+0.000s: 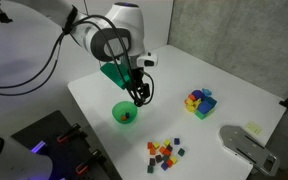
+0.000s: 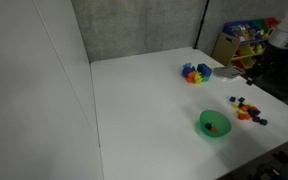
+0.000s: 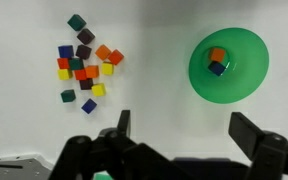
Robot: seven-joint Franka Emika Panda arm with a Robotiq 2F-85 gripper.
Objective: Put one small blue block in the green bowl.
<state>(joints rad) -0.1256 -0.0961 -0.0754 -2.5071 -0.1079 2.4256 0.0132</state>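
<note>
The green bowl [image 3: 229, 66] lies on the white table and holds an orange block [image 3: 217, 54] and a small blue block [image 3: 216, 69]. It also shows in both exterior views [image 1: 125, 114] [image 2: 215, 124]. A pile of small coloured blocks [image 3: 82, 62] lies to the bowl's left in the wrist view, with blue ones among them; the pile shows in both exterior views [image 1: 165, 152] [image 2: 246, 108]. My gripper [image 3: 184, 130] is open and empty, hovering above the table beside the bowl; it shows in an exterior view [image 1: 141, 93].
A cluster of larger coloured blocks [image 1: 199, 101] [image 2: 195, 73] sits farther back on the table [image 1: 194, 130]. A grey device [image 1: 246, 143] stands at the table's corner. A shelf of toys [image 2: 239, 40] stands behind the table.
</note>
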